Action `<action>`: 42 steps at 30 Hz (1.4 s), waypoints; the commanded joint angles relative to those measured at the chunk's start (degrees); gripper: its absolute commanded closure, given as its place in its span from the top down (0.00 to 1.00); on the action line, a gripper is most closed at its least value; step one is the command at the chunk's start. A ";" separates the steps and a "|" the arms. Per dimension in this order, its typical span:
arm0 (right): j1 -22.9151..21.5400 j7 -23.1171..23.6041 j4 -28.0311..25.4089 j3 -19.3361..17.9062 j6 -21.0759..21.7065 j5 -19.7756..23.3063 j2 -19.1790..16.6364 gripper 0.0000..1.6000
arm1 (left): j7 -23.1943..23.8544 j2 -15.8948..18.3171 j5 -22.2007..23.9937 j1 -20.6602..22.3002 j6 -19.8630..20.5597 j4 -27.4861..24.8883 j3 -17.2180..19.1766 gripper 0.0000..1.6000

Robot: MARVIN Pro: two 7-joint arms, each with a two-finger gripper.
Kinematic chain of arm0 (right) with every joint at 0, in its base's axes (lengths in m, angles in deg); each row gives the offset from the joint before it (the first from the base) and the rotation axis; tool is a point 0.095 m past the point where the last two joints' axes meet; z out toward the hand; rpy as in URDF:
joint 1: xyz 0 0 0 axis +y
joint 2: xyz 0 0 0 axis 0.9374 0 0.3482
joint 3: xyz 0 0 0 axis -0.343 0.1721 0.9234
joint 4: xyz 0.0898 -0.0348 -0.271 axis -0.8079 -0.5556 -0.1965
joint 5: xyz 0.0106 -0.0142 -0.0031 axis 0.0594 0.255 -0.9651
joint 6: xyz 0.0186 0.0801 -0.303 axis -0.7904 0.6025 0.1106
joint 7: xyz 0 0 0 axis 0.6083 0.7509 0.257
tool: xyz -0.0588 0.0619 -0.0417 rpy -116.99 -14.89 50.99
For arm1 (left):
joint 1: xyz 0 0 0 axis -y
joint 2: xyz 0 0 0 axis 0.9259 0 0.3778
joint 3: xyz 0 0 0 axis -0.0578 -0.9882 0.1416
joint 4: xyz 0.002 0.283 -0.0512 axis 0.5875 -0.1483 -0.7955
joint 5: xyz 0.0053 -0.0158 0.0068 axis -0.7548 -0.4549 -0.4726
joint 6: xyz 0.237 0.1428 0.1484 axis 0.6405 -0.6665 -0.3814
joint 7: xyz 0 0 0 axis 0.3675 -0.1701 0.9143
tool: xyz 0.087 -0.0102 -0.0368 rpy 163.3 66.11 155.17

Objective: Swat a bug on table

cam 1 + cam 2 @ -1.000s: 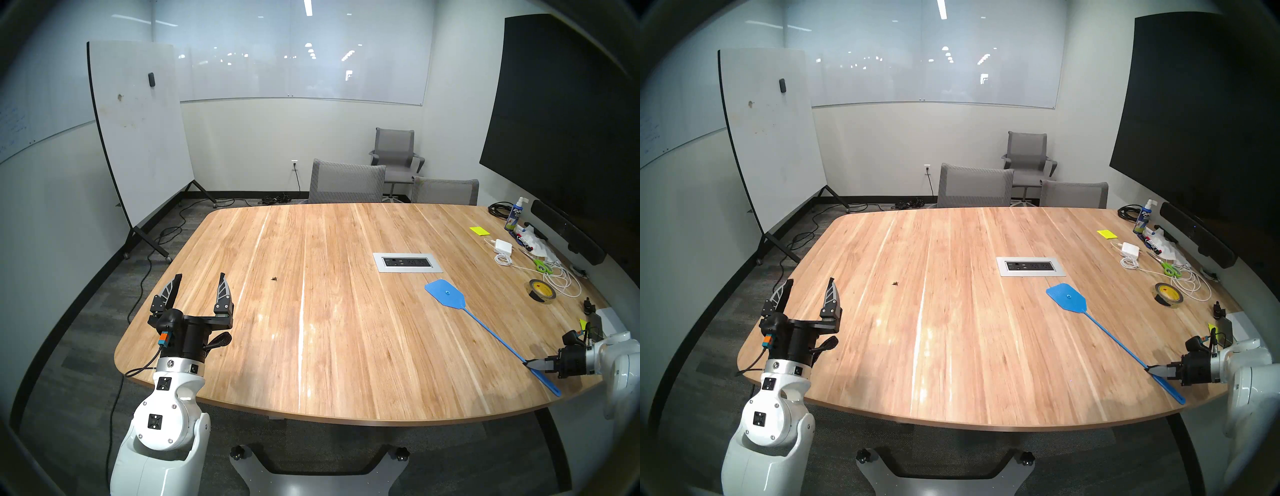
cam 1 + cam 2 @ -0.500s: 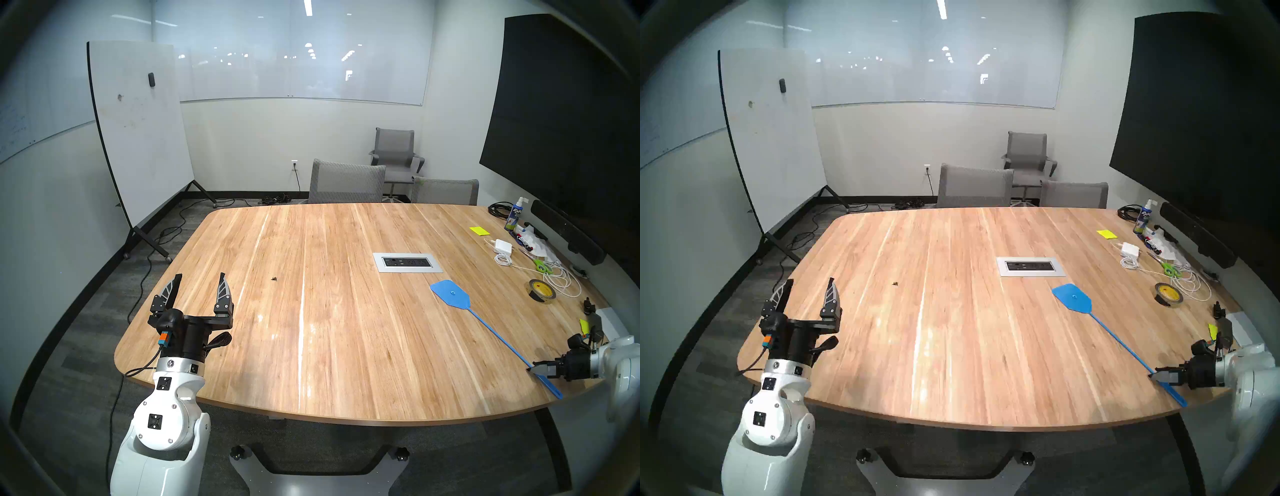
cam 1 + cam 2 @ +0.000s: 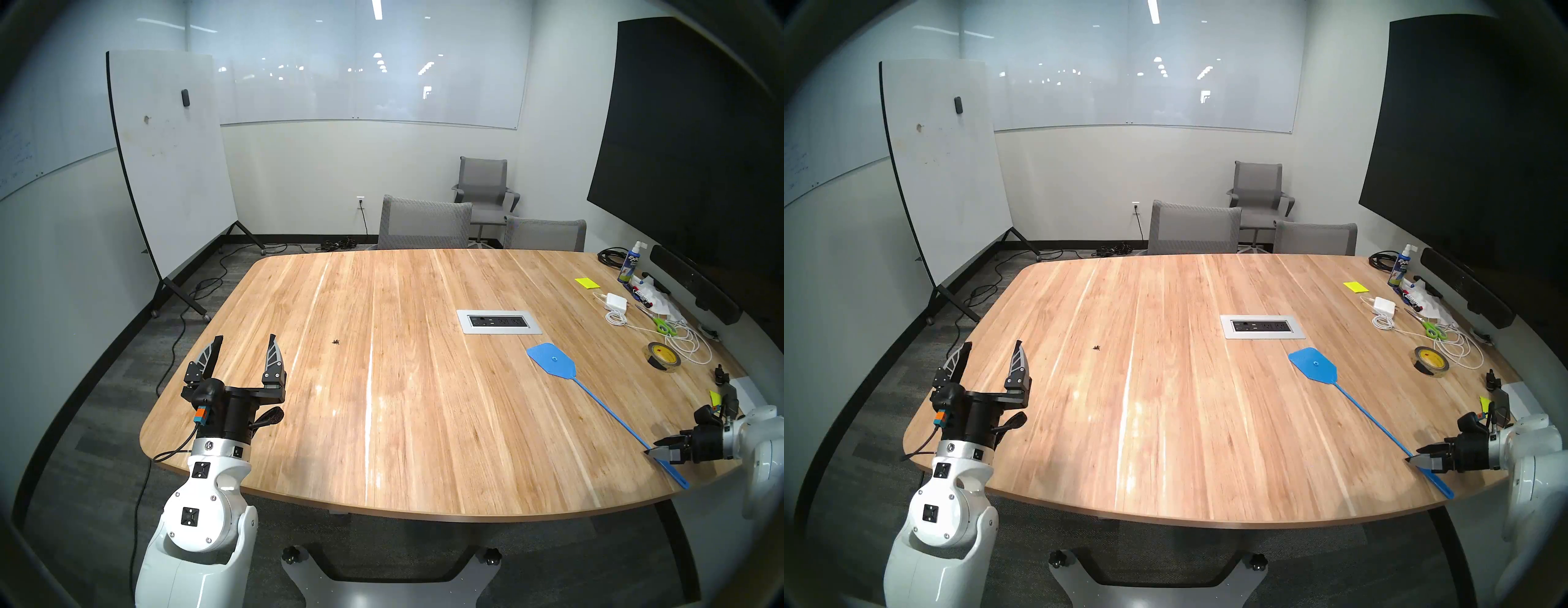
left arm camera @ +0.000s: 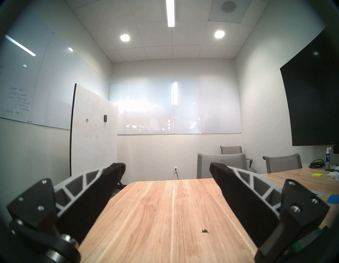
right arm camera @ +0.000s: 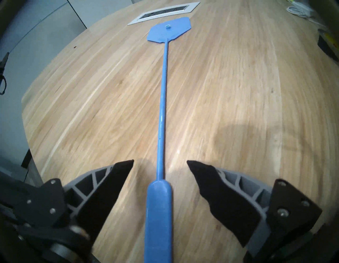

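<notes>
Large light-brown wood-plank worktop point(image 3: 424, 403) with rounded corners and a silver rectangular power-outlet panel point(image 3: 499, 321) let into its far middle. Tiny dark brown-black bug point(image 3: 336, 341), a speck with crumbly bits, lying on bare planks toward the left edge, well apart from the panel; sharper in the left wrist view point(image 4: 204, 231), where little legs show against the grain. Long blue plastic fly swatter point(image 3: 594, 395) flat on the worktop: thin rod, wider rounded grip near the right front edge, flat six-sided head just short of the panel. The right wrist view best shows the small raised stud on that head point(image 5: 167, 26) and the smooth sheen of the grip.

Left end effector point(image 3: 244, 346) raised over the left front corner, black pads on grey ribbed fingers spread wide, nothing between them. Right end effector point(image 5: 160, 162) over the swatter grip, jaws parted, a clear gap on either side of the blue handle, no pad touching it; from the head views point(image 3: 1422, 456) that gap cannot be told.

Along the right edge: roll of brown tape point(image 3: 664, 357), green-handled scissors point(image 3: 664, 326), coiled white cable point(image 3: 687, 344).
</notes>
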 commanded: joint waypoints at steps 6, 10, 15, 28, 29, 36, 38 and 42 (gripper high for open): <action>-0.01 -0.07 -4.79 1.06 -6.78 -0.81 2.40 1.00 | 0.06 0.02 -0.04 0.04 -0.30 -0.93 -0.06 1.00; 0.60 -0.07 -5.74 1.46 -8.65 -1.35 2.71 1.00 | 0.06 0.01 -0.04 0.05 -0.31 -0.92 -0.06 1.00; 1.69 -0.07 -6.45 1.89 -10.30 -1.75 3.06 1.00 | 0.07 0.01 -0.04 0.06 -0.32 -0.91 -0.06 1.00; 5.15 -0.07 -8.76 1.95 -14.04 -1.82 2.94 0.38 | 0.07 0.00 -0.04 0.07 -0.34 -0.92 -0.07 1.00; 5.68 -0.07 -8.98 1.93 -14.33 -1.76 2.82 0.35 | 0.07 0.00 -0.04 0.07 -0.34 -0.93 -0.07 1.00; 7.87 -0.07 -9.15 1.79 -14.66 -1.43 2.01 0.16 | 0.07 0.00 -0.04 0.08 -0.34 -0.92 -0.07 1.00; 8.58 -0.07 -9.03 1.69 -14.68 -1.22 1.66 0.02 | 0.07 -0.01 -0.04 0.09 -0.34 -0.90 -0.07 1.00; 9.68 -0.07 -8.68 1.31 -14.78 -0.62 0.93 0.00 | 0.07 -0.01 -0.04 0.11 -0.33 -0.87 -0.06 1.00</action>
